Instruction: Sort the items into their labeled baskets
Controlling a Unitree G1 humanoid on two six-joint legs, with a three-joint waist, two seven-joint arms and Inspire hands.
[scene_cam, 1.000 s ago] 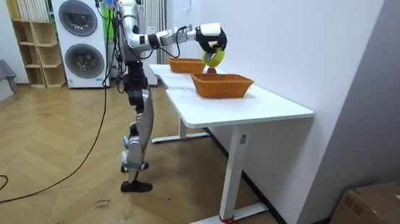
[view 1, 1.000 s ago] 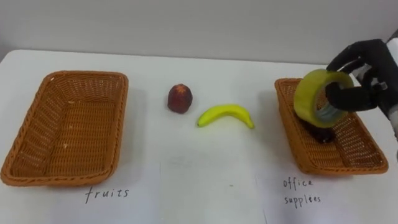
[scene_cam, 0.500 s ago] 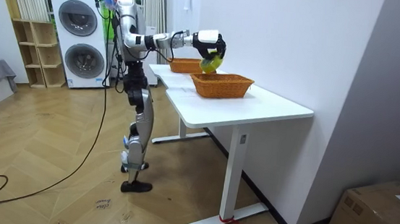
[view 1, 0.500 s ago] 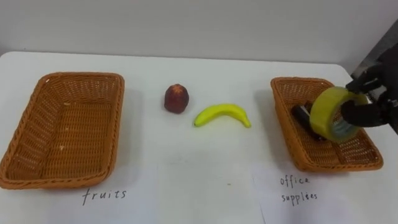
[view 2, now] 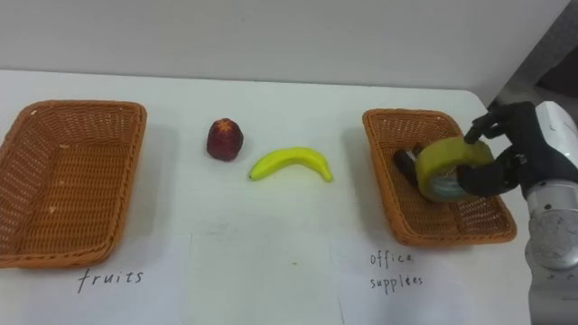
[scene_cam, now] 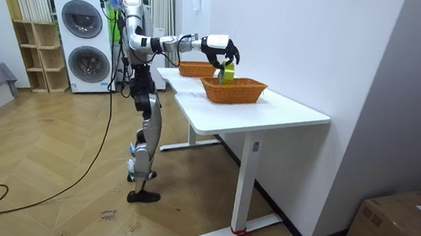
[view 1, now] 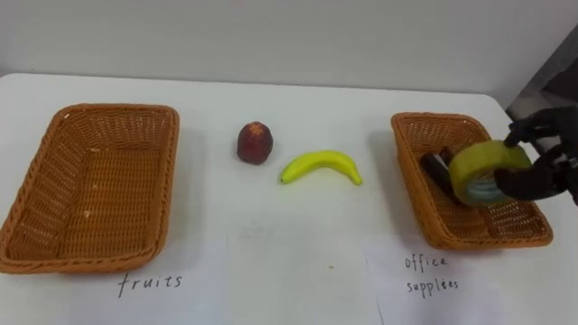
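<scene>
The right hand has its fingers and thumb curled round a yellow roll of tape. It holds the roll on edge, at the mouth of the office supplies basket at the right end of the table. The roll hangs higher than a dark thing lying in that basket; whether it touches the wicker I can't tell. To my eye the release is straight down. The banana and red fruit lie mid-table, between the two baskets, the red fruit nearer the empty fruit basket on the left.
</scene>
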